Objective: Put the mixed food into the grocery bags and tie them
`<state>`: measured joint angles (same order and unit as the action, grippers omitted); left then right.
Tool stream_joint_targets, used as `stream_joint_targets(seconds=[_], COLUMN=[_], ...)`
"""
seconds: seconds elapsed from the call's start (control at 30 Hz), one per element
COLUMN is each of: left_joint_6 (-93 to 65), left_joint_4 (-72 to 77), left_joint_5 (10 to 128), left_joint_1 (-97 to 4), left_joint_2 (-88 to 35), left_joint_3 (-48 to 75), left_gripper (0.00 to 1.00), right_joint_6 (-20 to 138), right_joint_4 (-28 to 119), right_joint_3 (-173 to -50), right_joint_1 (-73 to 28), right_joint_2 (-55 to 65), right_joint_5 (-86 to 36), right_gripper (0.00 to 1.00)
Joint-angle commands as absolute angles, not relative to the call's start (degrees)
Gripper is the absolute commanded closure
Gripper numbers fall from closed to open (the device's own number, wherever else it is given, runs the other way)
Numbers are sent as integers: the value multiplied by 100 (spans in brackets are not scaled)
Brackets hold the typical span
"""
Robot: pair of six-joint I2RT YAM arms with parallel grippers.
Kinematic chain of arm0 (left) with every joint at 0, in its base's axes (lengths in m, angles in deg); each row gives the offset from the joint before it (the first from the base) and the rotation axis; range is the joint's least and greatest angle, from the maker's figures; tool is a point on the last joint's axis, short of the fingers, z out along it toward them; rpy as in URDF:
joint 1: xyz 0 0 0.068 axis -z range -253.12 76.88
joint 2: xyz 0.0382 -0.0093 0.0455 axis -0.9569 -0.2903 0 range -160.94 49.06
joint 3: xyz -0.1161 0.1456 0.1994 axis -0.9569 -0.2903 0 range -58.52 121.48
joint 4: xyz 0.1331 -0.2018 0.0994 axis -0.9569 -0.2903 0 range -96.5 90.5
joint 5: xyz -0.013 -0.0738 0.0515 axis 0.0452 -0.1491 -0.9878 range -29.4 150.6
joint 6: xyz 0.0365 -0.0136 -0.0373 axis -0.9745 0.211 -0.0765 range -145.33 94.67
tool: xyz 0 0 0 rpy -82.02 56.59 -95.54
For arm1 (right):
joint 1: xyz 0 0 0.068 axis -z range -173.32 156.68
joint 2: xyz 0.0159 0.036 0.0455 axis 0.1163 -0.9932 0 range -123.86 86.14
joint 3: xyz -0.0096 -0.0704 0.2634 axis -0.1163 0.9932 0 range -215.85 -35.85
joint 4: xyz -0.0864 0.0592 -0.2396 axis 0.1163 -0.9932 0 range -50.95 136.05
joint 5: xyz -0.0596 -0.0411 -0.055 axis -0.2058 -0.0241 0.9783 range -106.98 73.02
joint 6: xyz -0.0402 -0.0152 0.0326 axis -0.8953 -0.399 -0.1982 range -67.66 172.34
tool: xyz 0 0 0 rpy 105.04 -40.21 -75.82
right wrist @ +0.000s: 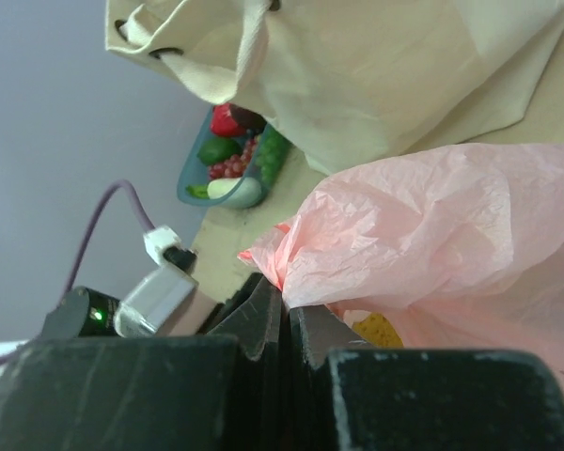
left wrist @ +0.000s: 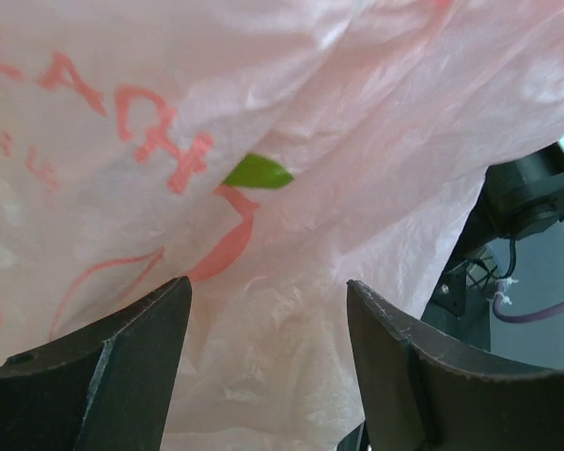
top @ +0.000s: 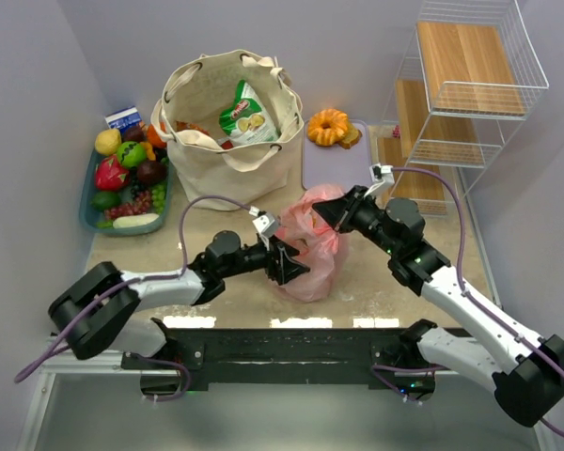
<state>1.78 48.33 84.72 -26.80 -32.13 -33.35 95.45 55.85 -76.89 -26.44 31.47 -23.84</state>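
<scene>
The pink plastic bag (top: 312, 246) with red prints sits mid-table between both grippers. My left gripper (top: 288, 264) presses into its left side; in the left wrist view the gripper (left wrist: 268, 287) stands open, and bag film (left wrist: 310, 141) bulges between its fingers (left wrist: 132, 357). My right gripper (top: 337, 217) is shut on a gathered corner at the bag's top, pinched at the tips (right wrist: 287, 299). Something yellow (right wrist: 376, 330) shows inside the pink bag (right wrist: 432, 225). The cream canvas tote (top: 227, 141) stands behind with a green-and-white snack packet (top: 249, 116) inside. An orange ring cake (top: 327, 125) lies on a lavender board (top: 336, 162).
A teal tray of fruit (top: 87, 209) sits at the far left beside the tote, and is also seen as the tray (right wrist: 190, 178) in the right wrist view. A white wire rack with wooden shelves (top: 465, 85) fills the back right. The right arm (left wrist: 536, 188) is close beyond the bag.
</scene>
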Motion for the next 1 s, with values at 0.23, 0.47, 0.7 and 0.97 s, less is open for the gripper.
stream_joint_targets(seconds=[0.23, 0.47, 0.7, 0.97], left_joint_6=[-583, -135, 60, -450], left_joint_4=[4319, 5400, 6255, 5517], left_joint_5=[8229, 9198, 9532, 9374], left_joint_1=[-3066, -3533, -3533, -3533], left_joint_2=[-1299, -1747, -2756, -2865], left_joint_3=[-2670, -2626, -2600, -2503], left_gripper=[29, 36, 41, 43], right_joint_6=[9312, 9857, 10121, 10121], right_joint_4=[6178, 6863, 7057, 6987], right_joint_3=[-8137, -7997, -8023, -8041], right_joint_1=[-2241, -2109, -2048, -1995], right_joint_2=[2937, 2822, 2840, 2805], right_joint_5=[-4597, -5319, -5565, -5618], right_gripper=[100, 100, 100, 100])
